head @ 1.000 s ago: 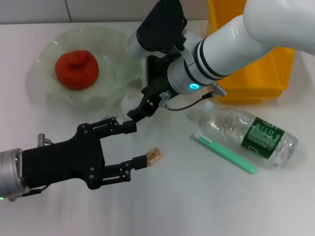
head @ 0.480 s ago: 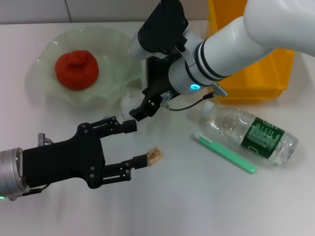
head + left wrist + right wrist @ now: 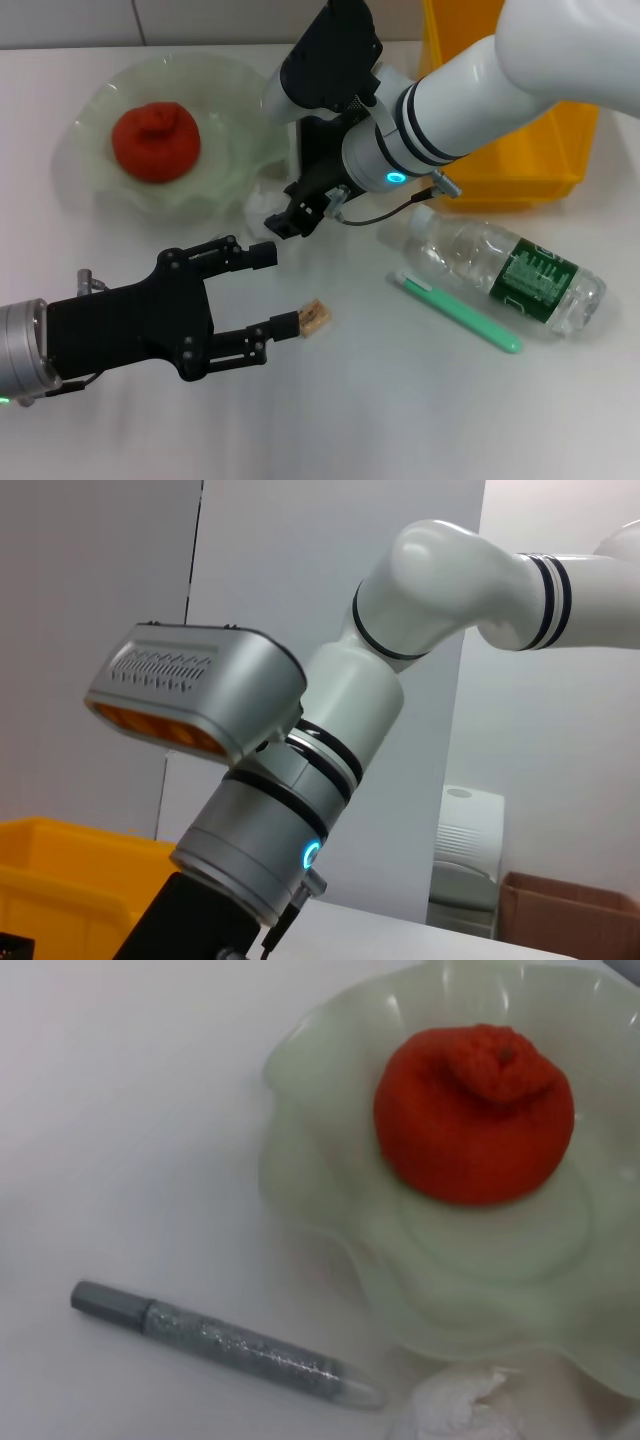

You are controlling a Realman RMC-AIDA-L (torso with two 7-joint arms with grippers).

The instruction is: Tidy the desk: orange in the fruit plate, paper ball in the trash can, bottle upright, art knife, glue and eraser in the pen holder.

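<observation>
The orange point(image 3: 155, 140) lies in the fruit plate point(image 3: 235, 165); both also show in the right wrist view, orange point(image 3: 470, 1110) and plate point(image 3: 330, 1190). The paper ball point(image 3: 258, 205) sits on the desk at the plate's rim, and my right gripper point(image 3: 285, 215) hovers right over it. The glue point(image 3: 230, 1345) lies beside the ball point(image 3: 455, 1410). My left gripper point(image 3: 276, 290) is open, its lower fingertip next to the eraser point(image 3: 315, 315). The bottle point(image 3: 510, 268) lies on its side, with the green art knife point(image 3: 460, 312) beside it. A black shape point(image 3: 312, 150) behind my right wrist may be the pen holder.
The yellow trash can point(image 3: 520, 170) stands at the back right, behind my right arm. The left wrist view shows only my right arm, the trash can and the room beyond. Bare white desk point(image 3: 400, 420) lies along the front.
My right gripper's tips have drawn closer together over the paper ball. The left gripper and the eraser have barely moved.
</observation>
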